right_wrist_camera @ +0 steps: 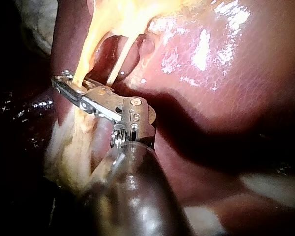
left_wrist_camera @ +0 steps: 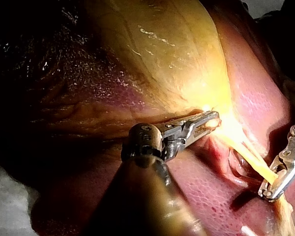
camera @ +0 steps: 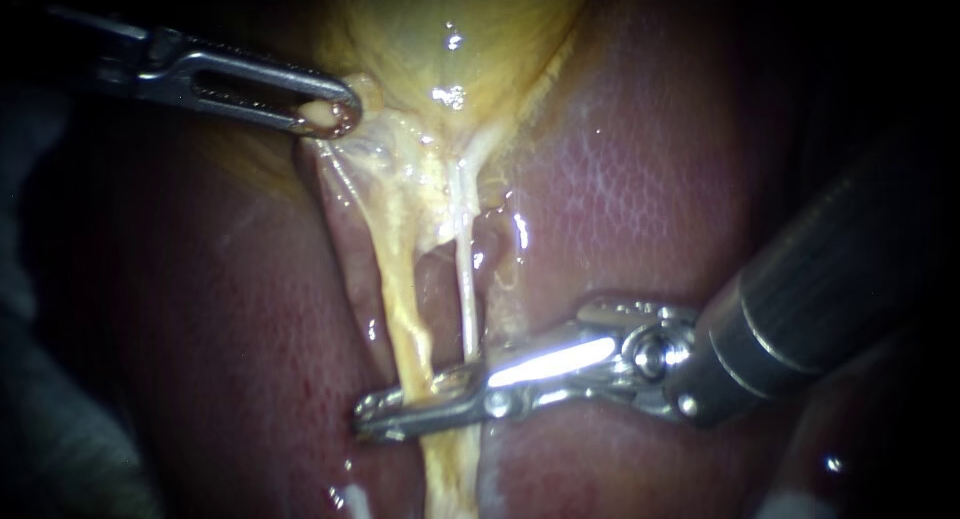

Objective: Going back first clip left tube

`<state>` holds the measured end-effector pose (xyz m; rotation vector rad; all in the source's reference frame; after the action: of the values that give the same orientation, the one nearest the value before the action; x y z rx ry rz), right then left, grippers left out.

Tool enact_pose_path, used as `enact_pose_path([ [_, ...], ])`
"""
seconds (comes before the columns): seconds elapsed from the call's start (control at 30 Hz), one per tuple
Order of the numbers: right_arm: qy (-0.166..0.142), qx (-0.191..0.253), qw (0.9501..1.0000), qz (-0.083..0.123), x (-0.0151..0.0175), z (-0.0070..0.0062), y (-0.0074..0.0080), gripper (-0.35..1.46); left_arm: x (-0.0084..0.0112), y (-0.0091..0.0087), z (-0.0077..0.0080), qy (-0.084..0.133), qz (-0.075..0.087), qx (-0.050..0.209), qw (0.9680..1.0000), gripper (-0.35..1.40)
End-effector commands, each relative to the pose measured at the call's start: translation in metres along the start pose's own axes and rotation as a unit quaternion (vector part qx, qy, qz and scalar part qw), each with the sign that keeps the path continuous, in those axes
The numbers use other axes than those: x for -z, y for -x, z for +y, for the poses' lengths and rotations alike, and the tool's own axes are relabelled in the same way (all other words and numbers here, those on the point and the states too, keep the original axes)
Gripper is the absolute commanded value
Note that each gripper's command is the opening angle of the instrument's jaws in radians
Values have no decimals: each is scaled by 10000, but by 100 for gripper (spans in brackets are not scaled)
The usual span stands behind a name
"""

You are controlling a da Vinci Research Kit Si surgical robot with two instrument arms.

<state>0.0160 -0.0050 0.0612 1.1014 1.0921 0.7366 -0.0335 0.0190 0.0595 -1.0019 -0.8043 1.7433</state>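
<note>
The left tube (camera: 403, 314), thick and yellow, runs down from the gallbladder (camera: 450, 39). A thin white right tube (camera: 466, 299) runs beside it. My right instrument (camera: 415, 404) comes in from the right, and its jaws lie close together across the left tube, touching it from both sides. The same hold shows in the right wrist view, where the right instrument (right_wrist_camera: 76, 91) crosses the left tube (right_wrist_camera: 83, 59). I cannot make out a clip. My left instrument (camera: 330, 114) holds the gallbladder's lower edge, jaws shut on that tissue; its jaws (left_wrist_camera: 209, 120) show the same in the left wrist view.
The liver (camera: 640, 179) lies red on both sides of the tubes. The right tube passes behind the right instrument's upper jaw. A pale cloth (left_wrist_camera: 5, 196) lies beside the liver in the left wrist view. Dark surroundings border the endoscope view.
</note>
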Motion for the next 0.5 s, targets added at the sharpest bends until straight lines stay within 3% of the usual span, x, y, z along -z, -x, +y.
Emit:
enact_pose_path([
  [0.03, -14, 0, 10000, 5, -1, 0, 0, -35, 0, 0, 0, 0, -1, 1, 10000, -35],
  [0.1, -113, 37, 9999, 112, -1, 1, 1, -31, 0, 0, 0, 0, -1, 1, 10000, -35],
  [0.17, -193, 44, 9995, 237, -4, 2, 0, 2, 0, 0, 0, 0, -1, 1, 10000, -35],
  [0.27, -142, 221, 9993, 275, -11, 4, -2, 31, 0, 0, 1, -1, 0, 2, 10000, -35],
  [0.4, 28, 608, 9976, 319, -13, 6, -2, 42, 0, 0, 1, -1, 0, 3, 10000, -35],
  [0.5, 291, 1048, 9940, 119, -12, 9, -2, 45, 0, 0, 1, -1, 0, 3, 10000, -35],
])
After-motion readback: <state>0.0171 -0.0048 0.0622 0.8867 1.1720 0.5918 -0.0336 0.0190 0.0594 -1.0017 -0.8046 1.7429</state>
